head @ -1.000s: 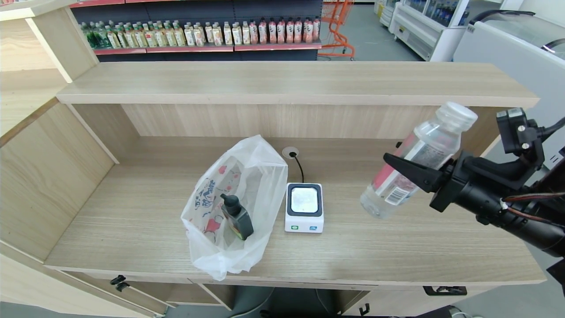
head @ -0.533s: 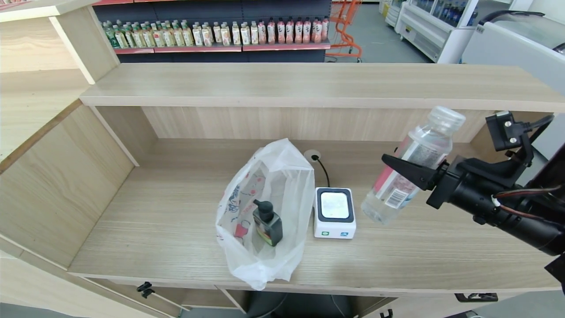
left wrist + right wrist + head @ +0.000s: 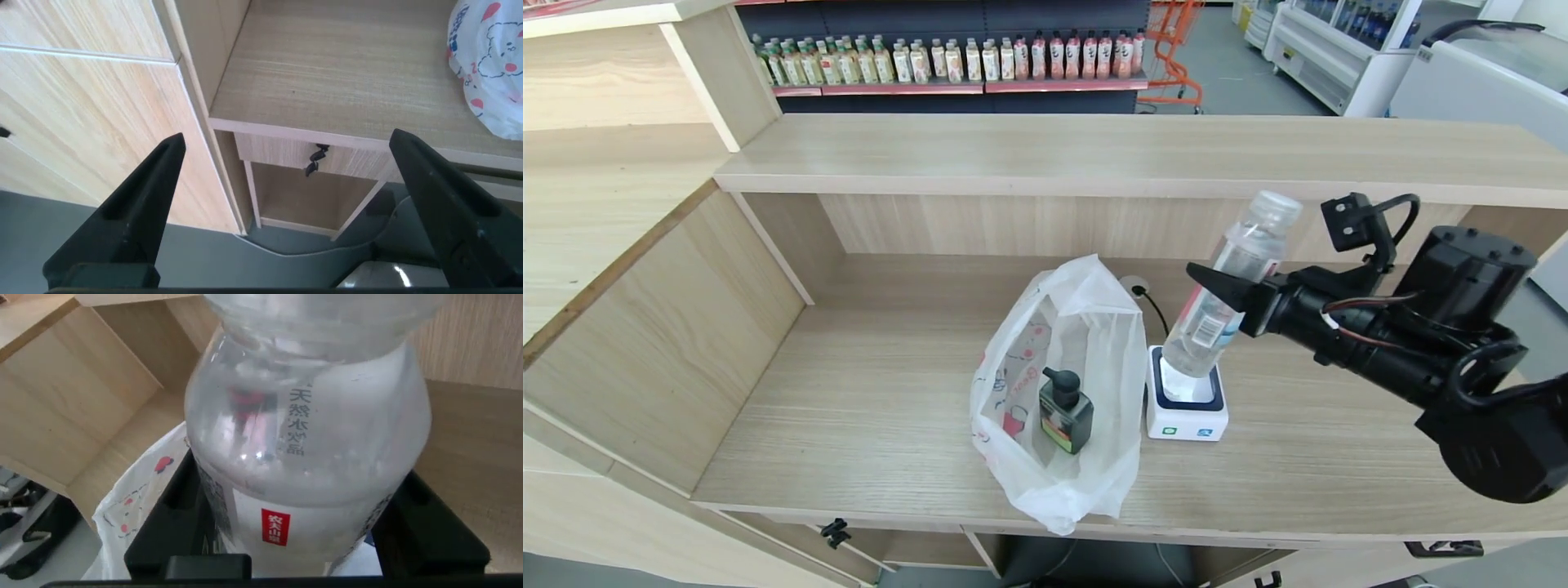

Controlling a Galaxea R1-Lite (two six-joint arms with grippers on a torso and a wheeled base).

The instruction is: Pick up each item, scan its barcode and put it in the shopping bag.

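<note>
While the water bottle (image 3: 1227, 287) hangs tilted right of centre, clamped in the right pincer (image 3: 1218, 304) with its base over the scanner (image 3: 1186, 412), its barcode (image 3: 1209, 328) seems turned upward, so the scan may miss; swinging left could snag the shopping bag (image 3: 1094, 322).

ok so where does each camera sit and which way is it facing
Head: on the head, facing forward and down at the counter; shows the right arm, right end effector holding the bottle over the scanner.
Left wrist: facing down at the counter's front edge; open left end effector.
Right wrist: facing along the gripped bottle.
Shared: shopping bag in all three.
</note>
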